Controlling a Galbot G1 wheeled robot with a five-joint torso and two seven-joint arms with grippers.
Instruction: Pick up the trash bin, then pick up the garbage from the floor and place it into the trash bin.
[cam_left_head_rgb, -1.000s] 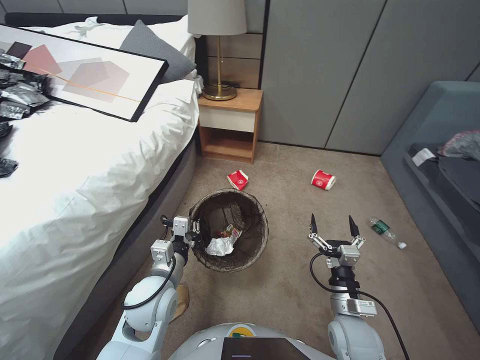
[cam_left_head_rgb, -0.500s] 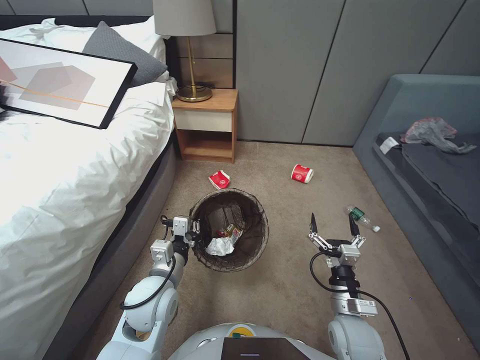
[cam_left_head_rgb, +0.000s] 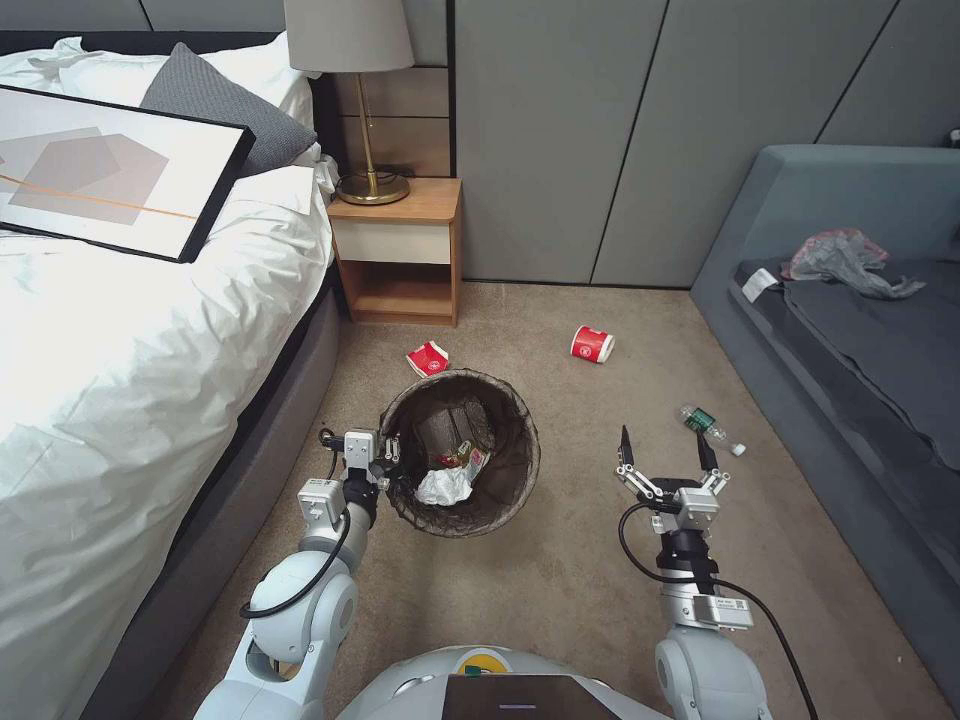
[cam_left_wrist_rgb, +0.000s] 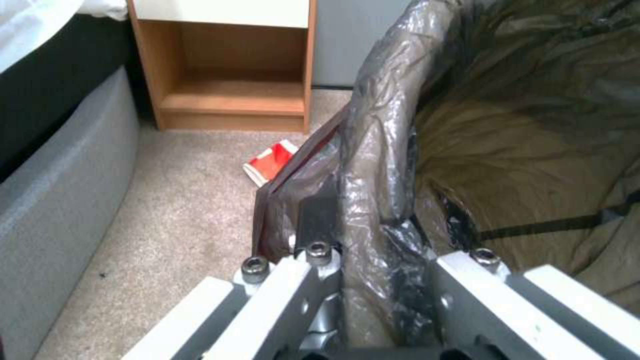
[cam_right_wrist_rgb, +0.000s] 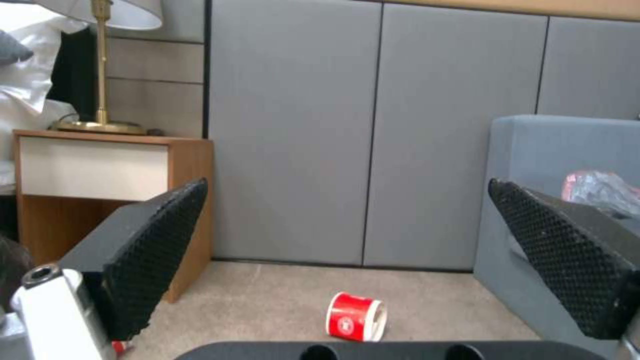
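Note:
The trash bin (cam_left_head_rgb: 500, 470), lined with a dark brown bag, hangs in front of me by the bed, and my left gripper (cam_left_head_rgb: 391, 462) is shut on its left rim. The left wrist view shows that gripper (cam_left_wrist_rgb: 387, 225) pinching the bagged rim (cam_left_wrist_rgb: 373, 125). White tissue (cam_left_head_rgb: 443, 487) and wrappers lie inside the bin. On the carpet lie garbage: a crushed red cup (cam_left_head_rgb: 428, 357) just beyond the bin, a red-and-white cup (cam_left_head_rgb: 592, 344) on its side, and a green-labelled bottle (cam_left_head_rgb: 708, 426). My right gripper (cam_left_head_rgb: 665, 452) hovers open, left of the bottle. In its wrist view the red cup (cam_right_wrist_rgb: 355, 316) lies ahead between the fingers (cam_right_wrist_rgb: 153, 260).
A white bed (cam_left_head_rgb: 130, 330) with a framed picture runs along the left. A wooden nightstand (cam_left_head_rgb: 395, 255) with a lamp stands against the grey wall. A grey sofa (cam_left_head_rgb: 850, 330) with a crumpled plastic bag (cam_left_head_rgb: 840, 255) closes the right side. Open carpet lies between them.
The whole head view has shifted left as the camera turned right, bringing more of the sofa into view. Both grippers hold the same poses, the left still shut on the bin.

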